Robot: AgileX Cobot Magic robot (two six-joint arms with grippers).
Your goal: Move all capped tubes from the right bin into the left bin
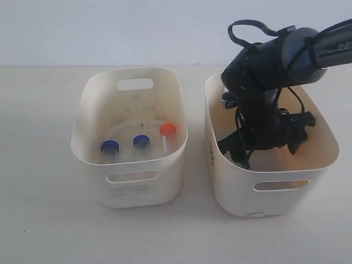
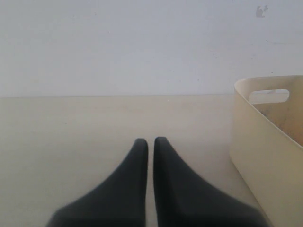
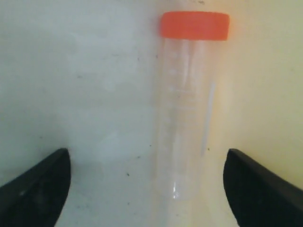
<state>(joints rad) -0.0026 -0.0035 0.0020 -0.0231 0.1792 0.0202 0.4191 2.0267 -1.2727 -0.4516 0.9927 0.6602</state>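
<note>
Three capped tubes lie in the left bin [image 1: 144, 190]: two with blue caps [image 1: 110, 147] [image 1: 141, 141] and one with an orange-red cap [image 1: 168, 130]. My right arm reaches down into the right bin [image 1: 278, 177], and its body hides most of the floor there. My right gripper [image 1: 243, 155] [image 3: 147, 161] is open just above that floor. Between its wide-apart fingers [image 3: 40, 184] lies the fourth tube [image 3: 184, 109], clear with an orange-red cap [image 3: 195, 25], and neither finger touches it. My left gripper [image 2: 150, 141] is shut and empty over the bare table.
In the left wrist view a cream bin's wall [image 2: 262, 151] with a slot handle [image 2: 268, 96] stands close beside the gripper. The right bin carries black print on its outer side [image 1: 211, 146]. Cables [image 1: 258, 27] loop above the right arm.
</note>
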